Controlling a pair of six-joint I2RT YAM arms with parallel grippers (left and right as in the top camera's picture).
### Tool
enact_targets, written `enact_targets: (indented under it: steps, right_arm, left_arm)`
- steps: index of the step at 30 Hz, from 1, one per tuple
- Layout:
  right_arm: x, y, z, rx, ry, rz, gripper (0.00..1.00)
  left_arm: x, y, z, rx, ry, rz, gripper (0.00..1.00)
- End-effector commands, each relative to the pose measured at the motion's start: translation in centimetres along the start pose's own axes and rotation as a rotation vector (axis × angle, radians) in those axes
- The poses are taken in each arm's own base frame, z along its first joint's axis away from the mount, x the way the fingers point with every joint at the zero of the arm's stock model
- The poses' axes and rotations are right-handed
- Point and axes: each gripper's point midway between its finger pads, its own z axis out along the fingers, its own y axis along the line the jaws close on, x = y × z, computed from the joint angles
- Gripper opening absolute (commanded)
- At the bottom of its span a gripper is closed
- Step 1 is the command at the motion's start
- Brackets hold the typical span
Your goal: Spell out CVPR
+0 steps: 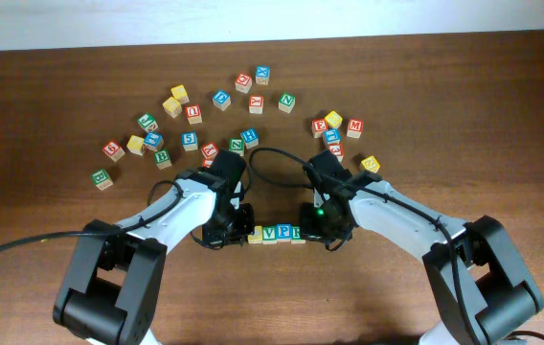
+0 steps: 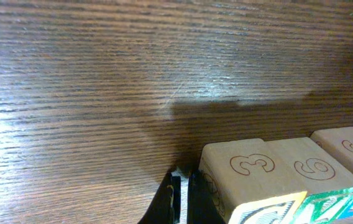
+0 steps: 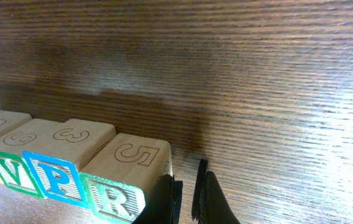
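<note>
Four letter blocks stand in a row at the table's centre: yellow C [image 1: 255, 235], green V [image 1: 269, 234], blue P [image 1: 283, 233] and green R [image 1: 297, 233]. My left gripper [image 1: 226, 230] is shut and empty, its fingers [image 2: 179, 194] against the table beside the C block [image 2: 245, 177] at the row's left end. My right gripper [image 1: 322, 226] is shut and empty, its fingers [image 3: 187, 193] beside the R block [image 3: 111, 199] at the row's right end. The right wrist view also shows the P block [image 3: 55, 180] and the V block [image 3: 12, 177].
Several loose letter blocks lie scattered across the back of the table, from a green one [image 1: 102, 178] at the left to a yellow one [image 1: 370, 164] at the right. A red block [image 1: 335, 150] lies close behind my right arm.
</note>
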Motion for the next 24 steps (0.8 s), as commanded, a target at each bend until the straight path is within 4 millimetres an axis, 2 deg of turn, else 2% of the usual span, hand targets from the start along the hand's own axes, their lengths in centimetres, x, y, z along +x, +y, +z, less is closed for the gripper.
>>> enact_targets:
  steps: [1,8,10,12,14,17,18,20,22,24]
  right_arm:
    - [0.8,0.8,0.3,-0.044,0.04,0.0,0.04]
    - [0.7,0.5,0.3,-0.03,0.037,0.002,0.04]
    - [0.6,-0.3,0.2,0.005,0.027,0.01,0.04]
    - [0.5,-1.9,0.0,0.054,0.029,0.041,0.04]
    - [0.1,-2.7,-0.4,0.058,0.03,0.073,0.04]
    - [-0.8,-3.7,-1.8,0.067,0.039,0.078,0.04]
    - [-1.5,-3.6,-2.9,0.071,0.032,0.07,0.04]
    - [-2.7,-3.0,-4.4,0.085,0.007,0.066,0.04]
    - [-4.2,-1.5,-6.3,0.064,-0.031,0.051,0.04]
    - [-5.7,0.2,-7.6,0.035,-0.083,0.023,0.04]
  left_arm:
    - [0.1,0.1,0.7,-0.004,0.009,0.017,0.0]
    - [-0.1,0.8,0.7,-0.047,-0.008,0.016,0.0]
    - [-0.2,1.2,0.6,-0.062,-0.011,0.009,0.0]
    - [-0.3,1.8,0.2,-0.068,-0.009,-0.012,0.0]
    - [-0.8,3.3,-0.7,-0.107,-0.03,-0.046,0.0]
    - [-1.5,5.4,-3.3,-0.137,-0.09,-0.105,0.0]
    - [-1.9,6.2,-4.9,-0.139,-0.133,-0.13,0.0]
    - [-2.4,7.1,-6.6,-0.145,-0.186,-0.158,0.0]
    - [-2.5,8.1,-7.6,-0.143,-0.208,-0.195,0.0]
    - [-2.5,8.9,-7.8,-0.145,-0.205,-0.225,0.0]
